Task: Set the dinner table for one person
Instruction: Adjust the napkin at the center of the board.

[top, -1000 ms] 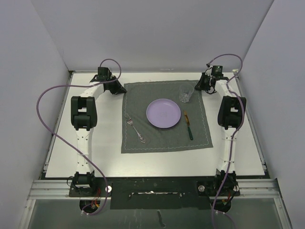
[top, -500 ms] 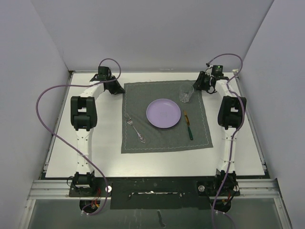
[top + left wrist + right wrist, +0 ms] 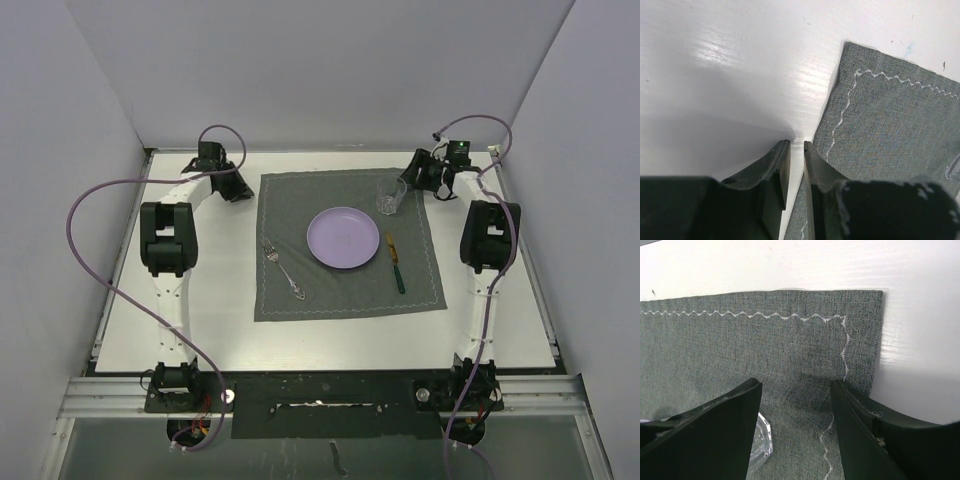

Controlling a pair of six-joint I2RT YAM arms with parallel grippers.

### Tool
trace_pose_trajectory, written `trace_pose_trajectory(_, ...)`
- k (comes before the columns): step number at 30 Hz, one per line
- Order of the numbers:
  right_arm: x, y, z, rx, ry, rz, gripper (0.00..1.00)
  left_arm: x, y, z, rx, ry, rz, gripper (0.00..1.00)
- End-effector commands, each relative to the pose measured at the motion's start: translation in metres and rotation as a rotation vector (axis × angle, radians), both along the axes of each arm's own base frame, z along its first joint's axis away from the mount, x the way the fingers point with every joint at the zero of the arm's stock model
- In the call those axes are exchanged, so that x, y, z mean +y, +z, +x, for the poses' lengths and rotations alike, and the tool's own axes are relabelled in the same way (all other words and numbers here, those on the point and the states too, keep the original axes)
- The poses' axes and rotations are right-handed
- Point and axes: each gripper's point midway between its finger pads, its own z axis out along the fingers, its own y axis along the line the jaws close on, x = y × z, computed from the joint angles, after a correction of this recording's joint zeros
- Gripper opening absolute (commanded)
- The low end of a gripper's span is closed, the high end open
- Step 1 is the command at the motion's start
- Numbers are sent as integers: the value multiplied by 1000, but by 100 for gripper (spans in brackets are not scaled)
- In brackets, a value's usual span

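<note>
Grey stitched placemat (image 3: 345, 290) lies mid-frame in the top view, flat on the white dinner table (image 3: 220, 320), which fills the centre of the frame btwn the two arms. On the mat: purple plate (image 3: 343, 238) at centre, fork (image 3: 284, 270) left of it, green-handled knife (image 3: 396, 264) right of it, clear glass (image 3: 388, 196) to the plate's upper right. Left gripper (image 3: 796, 145) is at the mat's upper-left corner, low over bare table just beside the mat edge; fingers nearly together w/ a thin slit btwn them, nothing in it. Right gripper (image 3: 795, 385) is over the mat's upper-right corner, jaws wide apart, empty. Glass base shows at lower left of the right wrist view.
</note>
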Motion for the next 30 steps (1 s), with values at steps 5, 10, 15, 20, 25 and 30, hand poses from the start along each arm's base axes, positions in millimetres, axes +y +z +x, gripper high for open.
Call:
trace_pose_trajectory(5,3,77,7,-178,29,29,65,11,89,10,-222,29,-11,18)
trace_pose_trajectory(10,8,96,13,-247,46,60,69,11,108,9,-269,26,-16,18)
trace_pose_trajectory(15,8,115,17,-307,35,71,69,12,118,6,-289,28,-25,18)
trace_pose_trajectory(20,-1,146,17,-380,-12,29,69,12,143,-4,-324,23,-56,18)
trace_pose_trajectory(25,4,200,-3,-494,-17,38,67,6,171,-38,-337,15,-103,18)
trace_pose_trajectory(30,34,253,-41,-530,47,52,43,4,197,-101,-310,33,-141,2)
